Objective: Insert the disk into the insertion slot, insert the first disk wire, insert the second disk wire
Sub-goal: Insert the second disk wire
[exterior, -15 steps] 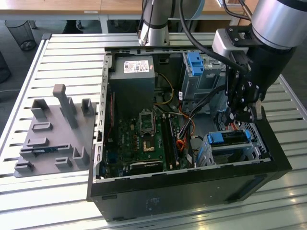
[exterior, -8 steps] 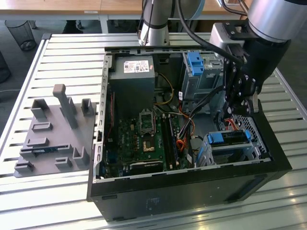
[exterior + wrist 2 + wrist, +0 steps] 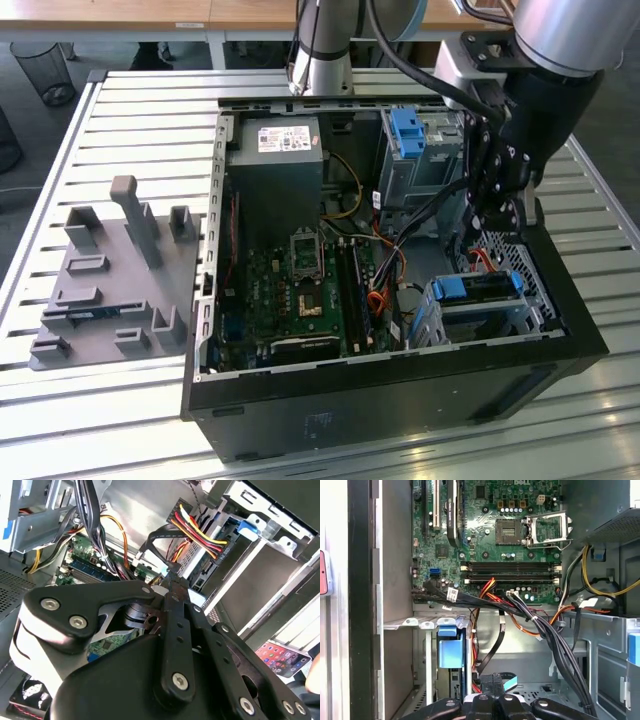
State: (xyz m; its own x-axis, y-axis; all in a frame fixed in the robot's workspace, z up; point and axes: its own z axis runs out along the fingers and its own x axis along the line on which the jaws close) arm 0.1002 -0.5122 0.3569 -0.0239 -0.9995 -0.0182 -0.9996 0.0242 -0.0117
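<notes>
gripper point(image 3: 495, 232): inside open computer case point(image 3: 380, 400), exterior view's right, fingers clamped on black disk wire connector point(image 3: 172, 579). disk point(image 3: 478, 288): seated in insertion slot point(image 3: 500, 322), just nearer than gripper, blue carrier edge running left to right

print | white label point(image 3: 288, 138) on grey power box point(image 3: 272, 190), exterior view upper middle: unreadable | white tag point(image 3: 451, 594) on black cable bundle point(image 3: 485, 602): unreadable
</notes>
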